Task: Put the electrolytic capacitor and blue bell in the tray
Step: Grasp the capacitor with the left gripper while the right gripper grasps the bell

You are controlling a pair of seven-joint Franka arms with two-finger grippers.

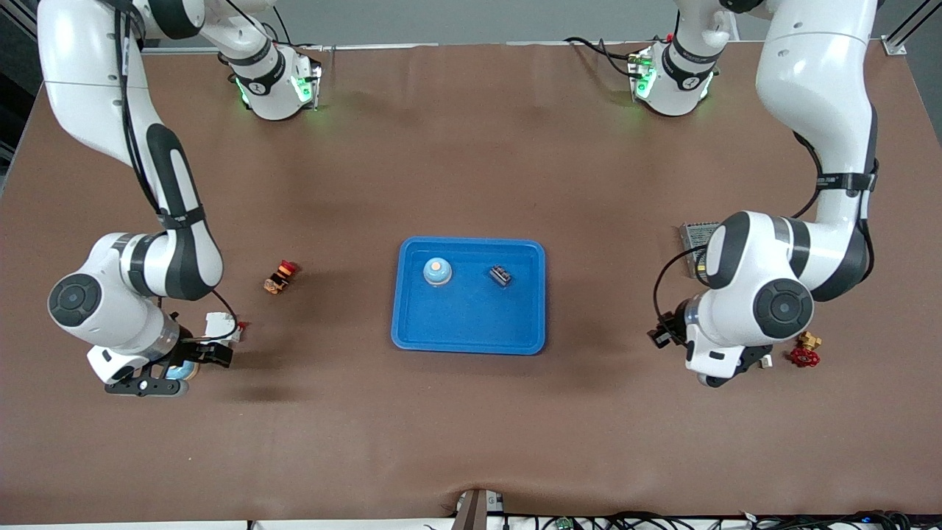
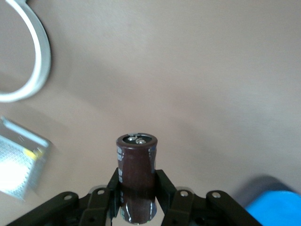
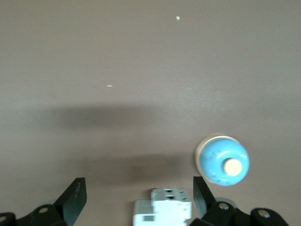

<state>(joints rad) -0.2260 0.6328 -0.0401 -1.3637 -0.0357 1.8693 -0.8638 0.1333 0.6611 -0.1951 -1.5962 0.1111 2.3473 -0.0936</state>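
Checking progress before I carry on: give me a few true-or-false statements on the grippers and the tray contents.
1. The left gripper, over bare table at the left arm's end, holds the capacitor. True.
2. The right gripper is shut on a bell. False: it is open above a second bell that sits on the table.
3. A blue bell sits in the tray. True.
4. The red-capped button lies in the tray. False: it lies on the table, toward the right arm's end.

Front view: left gripper (image 1: 666, 335) hidden under its own arm. Silver box (image 1: 693, 239) half covered by the elbow. Small dark part (image 1: 501, 276) in tray (image 1: 471, 342) too small to identify. White breaker (image 3: 162, 213) cut off at the frame edge.
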